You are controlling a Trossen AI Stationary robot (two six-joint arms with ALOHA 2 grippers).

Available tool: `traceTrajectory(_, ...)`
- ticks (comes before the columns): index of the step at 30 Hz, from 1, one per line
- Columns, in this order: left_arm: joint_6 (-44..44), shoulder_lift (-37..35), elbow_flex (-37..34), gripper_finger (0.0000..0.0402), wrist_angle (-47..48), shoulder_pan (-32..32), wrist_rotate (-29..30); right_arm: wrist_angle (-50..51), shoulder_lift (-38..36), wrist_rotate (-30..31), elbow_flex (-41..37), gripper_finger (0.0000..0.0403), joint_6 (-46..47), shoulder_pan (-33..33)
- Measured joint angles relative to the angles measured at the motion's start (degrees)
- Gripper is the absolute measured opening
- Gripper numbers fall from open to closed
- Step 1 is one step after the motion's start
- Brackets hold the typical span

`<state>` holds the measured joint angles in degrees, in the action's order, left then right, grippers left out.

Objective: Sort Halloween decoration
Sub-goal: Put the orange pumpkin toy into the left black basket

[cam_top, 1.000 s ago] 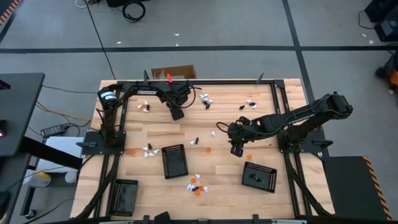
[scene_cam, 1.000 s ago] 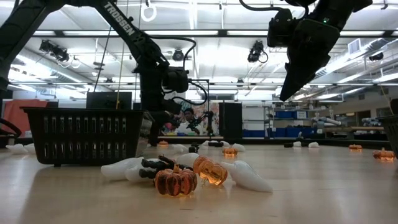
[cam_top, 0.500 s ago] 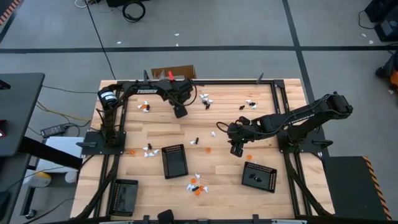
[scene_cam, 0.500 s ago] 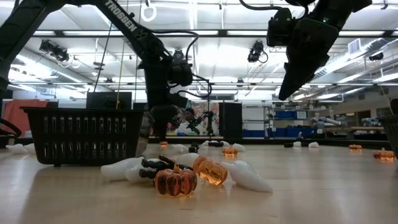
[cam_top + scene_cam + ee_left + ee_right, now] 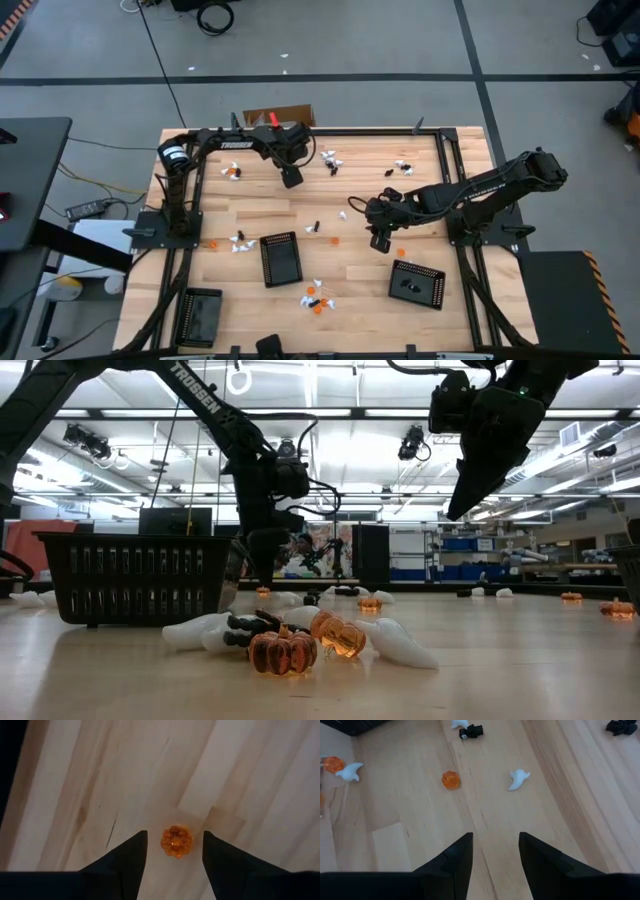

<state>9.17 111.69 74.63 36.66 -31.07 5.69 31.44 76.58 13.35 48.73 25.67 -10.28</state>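
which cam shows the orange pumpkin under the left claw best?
Left wrist view: the orange pumpkin sits centred on bare wood between the open left claw fingers, untouched. High view shows only the claw over that spot; the pumpkin is hidden. Low view shows it only small. Right wrist view misses it.

From table height I see a black slatted plastic basket [image 5: 135,577] at left on the pale wooden worktop [image 5: 500,660]. Near me lie translucent orange toy pumpkins [image 5: 284,651] among white ghost pieces [image 5: 400,644]. The left claw [image 5: 262,565] hangs low behind them; the right claw [image 5: 468,495] hovers high.
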Motion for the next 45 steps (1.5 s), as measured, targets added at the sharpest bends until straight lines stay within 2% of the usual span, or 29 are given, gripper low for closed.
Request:
traceTrajectory(13,-0.8,2.1,0.0,0.0152,0.1,0.2,-0.3,-0.4,0.0,-0.1,0.0,0.0165,0.1,-0.7)
traceTrajectory(31,0.5,2.2,0.1,0.0035,0.3,0.2,0.7,-0.4,0.0,0.0,0.0,0.0165,0.1,-0.7)
traceTrajectory(38,0.7,1.6,0.0,0.0026,0.4,0.2,0.5,-0.4,0.0,0.0,0.0,0.0165,0.1,-0.7)
traceTrajectory(45,0.7,-2.1,-0.2,0.0024,2.1,0.2,-1.5,-0.5,0.0,0.0,0.0,0.0165,0.1,-0.6)
